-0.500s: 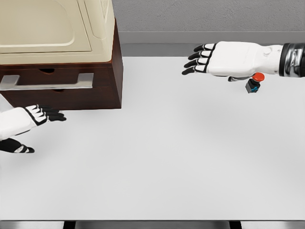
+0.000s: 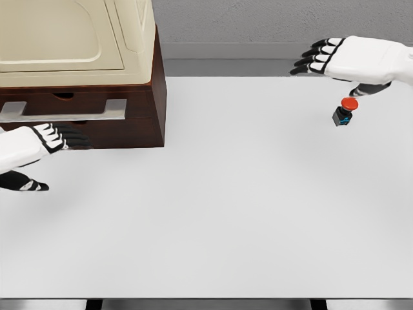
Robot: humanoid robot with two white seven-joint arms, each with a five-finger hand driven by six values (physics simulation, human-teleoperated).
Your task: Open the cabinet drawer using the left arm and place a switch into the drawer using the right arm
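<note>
One switch [image 2: 345,112], red-capped on a dark base, stands near the table's [image 2: 245,213] right edge toward the far side. One wooden cabinet [image 2: 139,113] sits at the far left corner, cut off by the frame; a cream appliance [image 2: 77,39] rests on top, and a grey handle [image 2: 64,111] crosses the drawer front. The left hand [image 2: 35,155] hovers in front of it, fingers loosely extended, holding nothing. The right hand [image 2: 345,59] floats above the switch, apart from it, fingers relaxed and empty, its wrist cropped.
</note>
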